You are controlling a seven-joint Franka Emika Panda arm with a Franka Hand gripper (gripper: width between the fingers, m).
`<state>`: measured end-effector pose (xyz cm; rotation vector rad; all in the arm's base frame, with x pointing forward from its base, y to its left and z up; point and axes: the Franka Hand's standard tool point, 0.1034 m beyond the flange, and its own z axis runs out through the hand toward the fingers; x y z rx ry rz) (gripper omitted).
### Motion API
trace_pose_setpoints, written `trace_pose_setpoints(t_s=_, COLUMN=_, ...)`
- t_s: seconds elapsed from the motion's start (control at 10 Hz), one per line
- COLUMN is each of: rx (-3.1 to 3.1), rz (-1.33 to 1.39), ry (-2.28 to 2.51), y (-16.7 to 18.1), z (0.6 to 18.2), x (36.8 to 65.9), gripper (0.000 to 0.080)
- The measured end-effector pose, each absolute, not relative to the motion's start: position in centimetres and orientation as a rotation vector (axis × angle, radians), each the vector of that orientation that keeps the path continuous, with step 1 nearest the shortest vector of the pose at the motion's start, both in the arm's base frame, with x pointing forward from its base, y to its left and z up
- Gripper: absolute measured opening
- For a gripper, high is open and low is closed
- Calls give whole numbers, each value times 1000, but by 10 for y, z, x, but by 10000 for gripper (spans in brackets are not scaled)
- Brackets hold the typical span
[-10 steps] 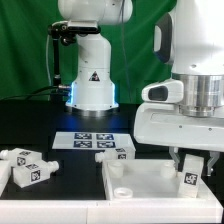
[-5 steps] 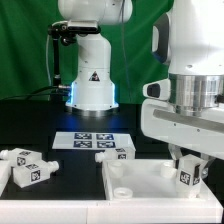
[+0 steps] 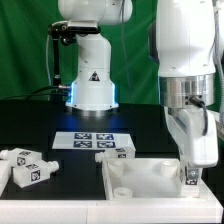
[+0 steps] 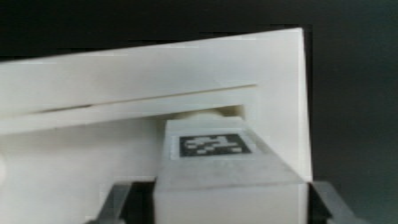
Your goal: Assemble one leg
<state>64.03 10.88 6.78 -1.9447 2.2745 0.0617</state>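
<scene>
My gripper (image 3: 190,176) is shut on a leg (image 3: 189,179), a small white square block with a tag marker, and holds it upright at the near right corner of the large white rimmed panel (image 3: 135,176). In the wrist view the leg (image 4: 217,150) sits between the two dark fingers (image 4: 128,203), its end against the panel (image 4: 125,80) by a corner. Three more legs lie on the table: one (image 3: 113,152) just behind the panel, two (image 3: 24,165) at the exterior view's left.
The marker board (image 3: 92,139) lies flat behind the panel. The robot's white base (image 3: 91,80) stands at the back with a green curtain behind it. My own arm (image 3: 185,60) fills the exterior view's right.
My wrist has turned about its upright axis while holding the leg over the panel's near right corner. The leg has stayed at the same spot.
</scene>
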Motion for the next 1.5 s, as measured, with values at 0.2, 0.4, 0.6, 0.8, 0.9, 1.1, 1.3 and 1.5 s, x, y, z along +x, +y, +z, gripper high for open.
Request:
trace_pose_setpoints(t_s=0.2, rx=-2050, rz=107, ry=2303, y=109, z=68, x=636, gripper=291)
trace_pose_setpoints(t_s=0.4, rx=-1945, rz=109, ry=2389, y=109, z=68, x=636, gripper=291)
trace_pose_setpoints(t_s=0.6, rx=-1718, rz=72, ry=2529, y=109, z=68, x=640, gripper=291)
trace_pose_setpoints(t_s=0.8, rx=-1679, rz=12, ry=2564, y=113, z=70, x=641, gripper=291)
trace_pose_setpoints(t_s=0.9, rx=-1744, rz=9, ry=2523, y=113, z=69, x=641, gripper=291)
trace_pose_setpoints(t_s=1.1, rx=-1745, rz=9, ry=2523, y=113, z=68, x=640, gripper=375)
trace_pose_setpoints(t_s=1.3, rx=-1744, rz=6, ry=2500, y=121, z=80, x=645, gripper=607)
trace_pose_setpoints(t_s=1.5, rx=-1741, rz=-5, ry=2432, y=126, z=116, x=655, gripper=641)
